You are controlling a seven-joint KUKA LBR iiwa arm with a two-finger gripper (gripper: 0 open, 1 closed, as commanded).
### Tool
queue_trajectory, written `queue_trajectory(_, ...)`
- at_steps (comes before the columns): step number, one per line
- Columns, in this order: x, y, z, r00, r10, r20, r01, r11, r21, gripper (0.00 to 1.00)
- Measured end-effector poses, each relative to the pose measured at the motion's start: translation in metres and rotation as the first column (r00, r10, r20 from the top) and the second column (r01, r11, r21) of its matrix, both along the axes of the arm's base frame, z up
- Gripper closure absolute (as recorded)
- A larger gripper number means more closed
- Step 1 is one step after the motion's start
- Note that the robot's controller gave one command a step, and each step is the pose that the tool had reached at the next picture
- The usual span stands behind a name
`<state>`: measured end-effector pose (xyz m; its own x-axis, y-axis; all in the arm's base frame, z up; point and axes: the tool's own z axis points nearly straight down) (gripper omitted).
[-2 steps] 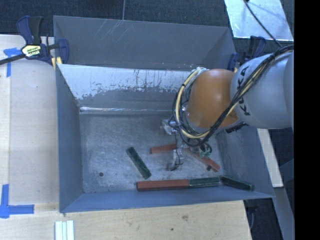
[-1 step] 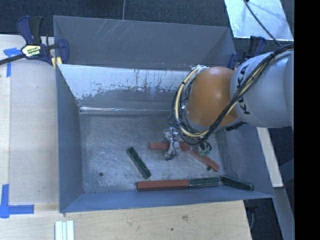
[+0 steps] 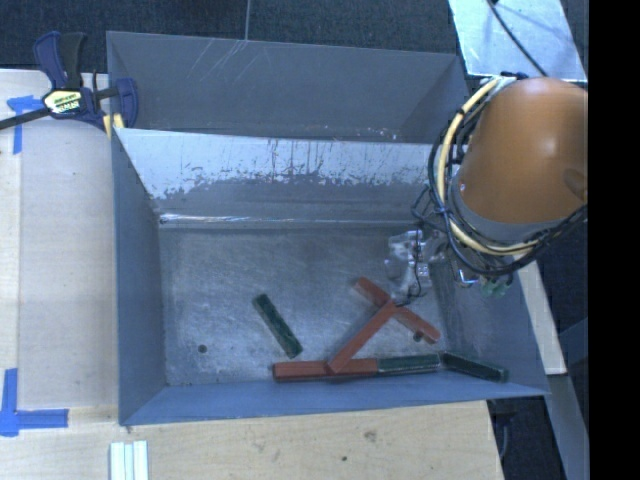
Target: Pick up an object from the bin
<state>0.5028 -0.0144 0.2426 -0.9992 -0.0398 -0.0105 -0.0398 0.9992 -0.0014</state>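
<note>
Lying along the near wall of the grey metal bin (image 3: 135,298), left to right: one near red-brown stick (image 3: 300,371), flat on the floor; one dark green stick (image 3: 408,365), end to end with it; one corner dark green stick (image 3: 475,370), slightly angled, in the near right corner.

Next back: one slanted red-brown stick (image 3: 355,348), lower end at the near row, rising toward the right. Across its upper end lies one crossing red-brown stick (image 3: 375,296), the two forming an X.

Left of the X, well apart from it: one lone dark green stick (image 3: 277,325), diagonal on the bare floor.

Farther back, right of centre: the claw (image 3: 410,268), metallic, low over the upper left half of the crossing red-brown stick. Contact with it cannot be told. How far the claw stands open cannot be told, and no thing is seen in its hold.

Behind the claw, at right: orange wrist cover (image 3: 525,153), ringed with cables.
</note>
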Motion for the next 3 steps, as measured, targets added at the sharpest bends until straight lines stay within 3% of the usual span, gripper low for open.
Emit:
queue_trajectory(1,-0.001,0.001,-0.004,1.0,0.0,-0.008,0.0,1.0,0.001,0.0)
queue_trajectory(2,-0.017,-0.014,-0.102,0.976,0.218,-0.015,-0.218,0.976,0.002,0.0)
queue_trajectory(3,0.016,-0.071,-0.174,0.979,0.205,-0.005,-0.205,0.979,-0.001,0.0)
